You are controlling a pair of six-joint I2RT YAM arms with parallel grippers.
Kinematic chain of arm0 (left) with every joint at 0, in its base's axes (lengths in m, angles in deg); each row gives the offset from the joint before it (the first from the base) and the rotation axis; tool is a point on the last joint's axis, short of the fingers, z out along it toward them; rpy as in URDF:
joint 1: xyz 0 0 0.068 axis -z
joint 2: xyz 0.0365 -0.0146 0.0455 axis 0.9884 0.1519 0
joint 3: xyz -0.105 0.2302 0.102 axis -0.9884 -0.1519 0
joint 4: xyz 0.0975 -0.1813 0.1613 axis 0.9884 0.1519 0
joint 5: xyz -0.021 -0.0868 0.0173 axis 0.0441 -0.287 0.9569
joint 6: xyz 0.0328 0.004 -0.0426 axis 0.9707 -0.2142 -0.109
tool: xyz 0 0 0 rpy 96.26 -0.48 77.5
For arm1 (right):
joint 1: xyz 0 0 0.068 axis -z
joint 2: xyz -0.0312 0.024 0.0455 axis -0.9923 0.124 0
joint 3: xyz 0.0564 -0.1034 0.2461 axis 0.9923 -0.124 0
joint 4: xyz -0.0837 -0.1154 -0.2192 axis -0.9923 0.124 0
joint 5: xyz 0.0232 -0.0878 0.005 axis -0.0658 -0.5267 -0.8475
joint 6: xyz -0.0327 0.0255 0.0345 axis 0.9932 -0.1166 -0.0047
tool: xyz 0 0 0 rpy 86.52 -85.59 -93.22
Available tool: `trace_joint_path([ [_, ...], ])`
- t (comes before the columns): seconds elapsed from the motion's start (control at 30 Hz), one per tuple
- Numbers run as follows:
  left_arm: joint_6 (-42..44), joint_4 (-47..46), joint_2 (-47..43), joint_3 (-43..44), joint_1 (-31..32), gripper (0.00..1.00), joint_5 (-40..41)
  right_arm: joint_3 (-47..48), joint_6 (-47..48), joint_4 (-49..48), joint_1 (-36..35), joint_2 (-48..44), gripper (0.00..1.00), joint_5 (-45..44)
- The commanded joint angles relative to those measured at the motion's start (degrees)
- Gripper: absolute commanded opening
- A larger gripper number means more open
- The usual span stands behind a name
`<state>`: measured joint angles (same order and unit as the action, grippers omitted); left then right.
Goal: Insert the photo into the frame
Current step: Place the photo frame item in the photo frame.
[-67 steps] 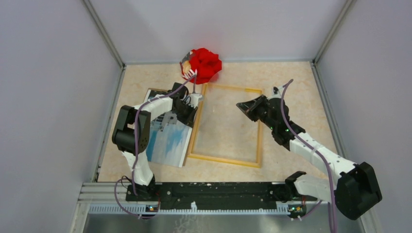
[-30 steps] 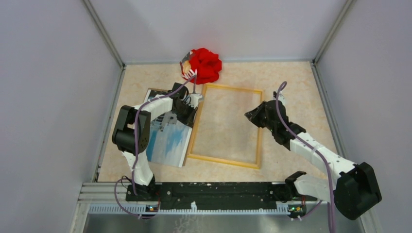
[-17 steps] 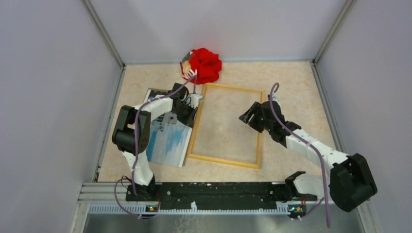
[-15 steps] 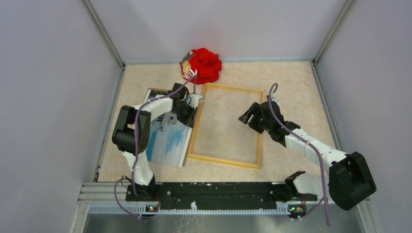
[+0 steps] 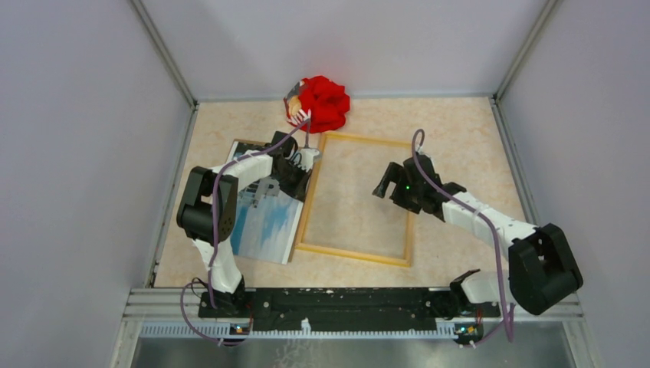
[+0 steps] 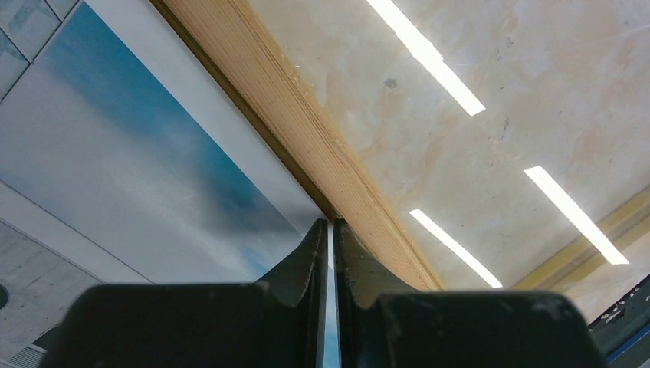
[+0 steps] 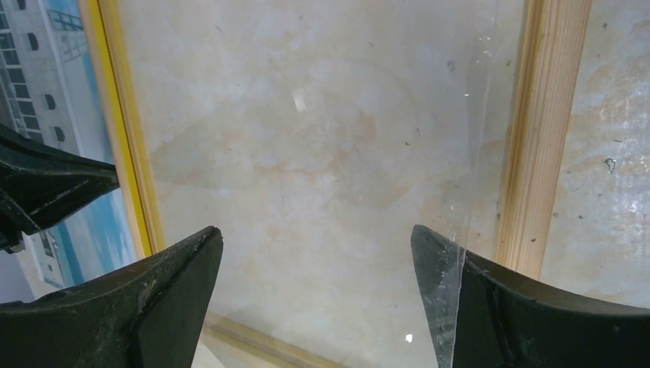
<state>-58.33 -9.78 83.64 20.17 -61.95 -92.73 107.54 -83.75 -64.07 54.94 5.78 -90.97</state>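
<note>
Yellow frame (image 5: pixel 352 254) flat, long axis near-to-far, photo (image 5: pixel 264 222) alongside, parallel

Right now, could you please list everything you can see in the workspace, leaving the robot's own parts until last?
photo: one, blue and white, flat at the left, its right edge at the frame's left rail
frame: one, yellow and light wood, flat at the table's centre
brown board: one, brown, only a corner showing beyond the photo's far end
red crumpled item: one, red, far edge, beyond the frame
table: one, beige marbled
left gripper: one, black, shut on the photo's edge beside the frame
right gripper: one, black, open above the frame's right half
</note>
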Motion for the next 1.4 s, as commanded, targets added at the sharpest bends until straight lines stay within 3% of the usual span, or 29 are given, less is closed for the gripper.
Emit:
trace_joint_path([
  [0.0,0.6,-0.4,-0.8,-1.4,0.7,0.12,-1.6,2.5,2.6,1.4,0.6,0.7,0.94,-1.0],
  [0.43,0.5,-0.4,-0.7,-1.5,0.7,0.12,-1.8,5.5,5.8,7.1,1.1,2.3,0.97,-4.5],
  [1.37,0.6,0.2,-0.6,-0.9,0.7,0.11,-1.9,6.6,8.1,6.8,2.8,4.9,0.97,-6.0],
])
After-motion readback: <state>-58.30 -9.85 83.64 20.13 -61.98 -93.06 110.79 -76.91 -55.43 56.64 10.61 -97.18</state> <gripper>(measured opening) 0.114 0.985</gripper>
